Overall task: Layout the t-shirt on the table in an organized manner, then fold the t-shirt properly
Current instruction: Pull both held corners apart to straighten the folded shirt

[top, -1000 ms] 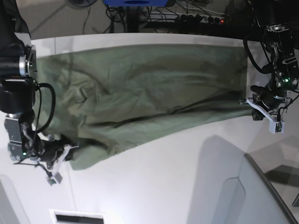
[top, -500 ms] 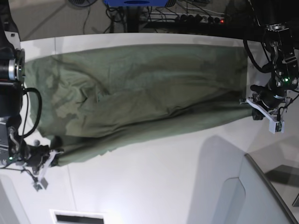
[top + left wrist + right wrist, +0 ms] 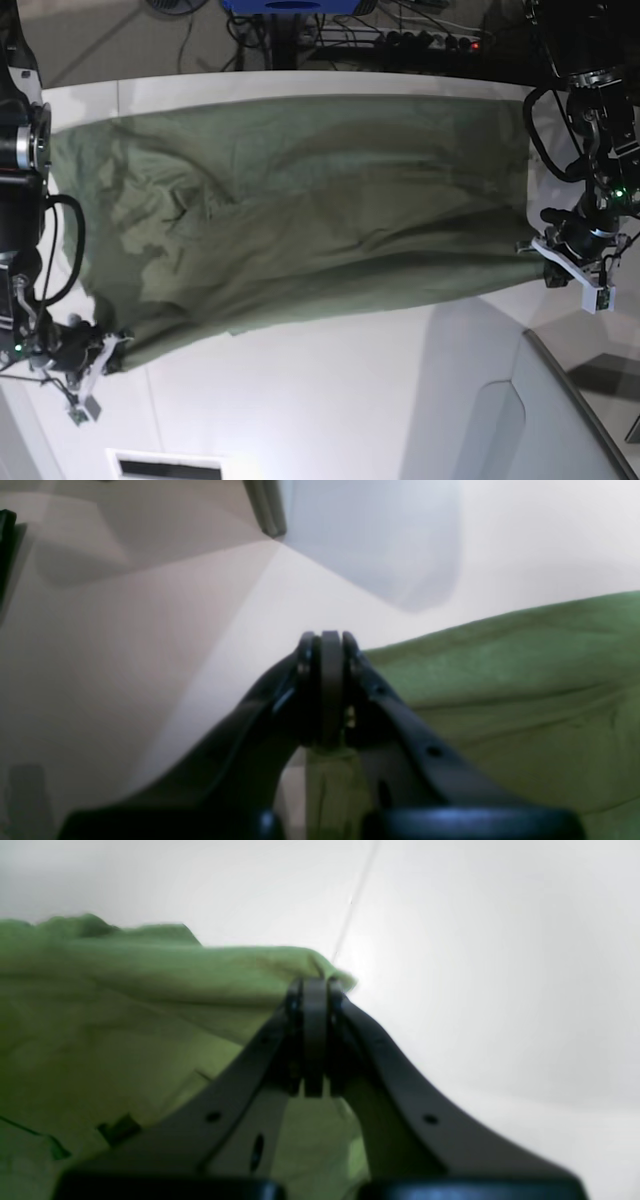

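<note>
pulled wider than before, the creased olive t-shirt [image 3: 300, 200] is gripped by both grippers.

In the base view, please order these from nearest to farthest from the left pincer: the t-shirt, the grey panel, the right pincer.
1. t-shirt: gripped at its corner by the left pincer.
2. grey panel: below it, lower right corner.
3. right pincer: far across, at the image's left edge.

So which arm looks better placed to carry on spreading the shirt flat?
Probably the right gripper. Both pinch corners of the t-shirt, but its corner sits by the bunched, wrinkled end, with bare table beside it. The left gripper holds the end that already lies straight.
</note>
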Controlling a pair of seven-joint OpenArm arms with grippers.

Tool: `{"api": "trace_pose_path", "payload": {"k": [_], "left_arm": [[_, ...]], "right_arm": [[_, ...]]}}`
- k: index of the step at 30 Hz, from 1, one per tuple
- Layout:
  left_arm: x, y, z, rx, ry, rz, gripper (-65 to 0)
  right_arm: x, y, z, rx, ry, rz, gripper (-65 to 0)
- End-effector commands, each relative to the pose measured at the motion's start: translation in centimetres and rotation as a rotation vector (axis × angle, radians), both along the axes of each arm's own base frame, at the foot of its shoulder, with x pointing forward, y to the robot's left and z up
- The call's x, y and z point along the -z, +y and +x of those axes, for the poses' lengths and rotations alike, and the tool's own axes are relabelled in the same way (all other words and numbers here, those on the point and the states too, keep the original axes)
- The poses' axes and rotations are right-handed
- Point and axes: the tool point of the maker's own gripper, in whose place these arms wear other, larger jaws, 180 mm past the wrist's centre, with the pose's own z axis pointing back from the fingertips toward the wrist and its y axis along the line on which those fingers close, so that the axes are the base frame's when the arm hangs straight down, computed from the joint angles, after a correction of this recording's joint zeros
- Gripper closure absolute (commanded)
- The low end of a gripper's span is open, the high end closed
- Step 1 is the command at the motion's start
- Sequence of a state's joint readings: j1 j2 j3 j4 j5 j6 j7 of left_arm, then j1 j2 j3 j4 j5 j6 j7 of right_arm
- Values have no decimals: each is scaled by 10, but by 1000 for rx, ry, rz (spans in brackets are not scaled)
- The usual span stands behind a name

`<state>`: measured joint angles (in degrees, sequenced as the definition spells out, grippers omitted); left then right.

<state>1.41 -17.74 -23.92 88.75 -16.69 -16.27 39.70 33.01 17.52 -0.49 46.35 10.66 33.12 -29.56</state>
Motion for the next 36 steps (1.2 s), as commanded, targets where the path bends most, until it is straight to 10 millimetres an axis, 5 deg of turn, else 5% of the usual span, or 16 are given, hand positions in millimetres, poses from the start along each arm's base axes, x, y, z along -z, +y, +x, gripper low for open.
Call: {"api": "trace_pose_path", "payload": {"k": [1,6,16,22,28,36], "left_arm": [[-21,5,11,0,-64,23,0],[-18,0,11,-1,-64,5,0],[-1,-2,-5,-1,-20,0,0],[10,-18,-28,17,9,-11,0],[26,-18,-52,21,68,-4,0],[24,-14,-68,41,91,36,0]], "right_arm": [[-29,-13,18,16,-78,-8,0],[-26,-14,15,17,-70,-9,0],[17,-12,-19,15,20,-8,0],[27,-16,-31,4,82,-31,0],[39,-22,-50,-29,167,-57,0],[52,-27,-82,11,213,-48,0]]}}
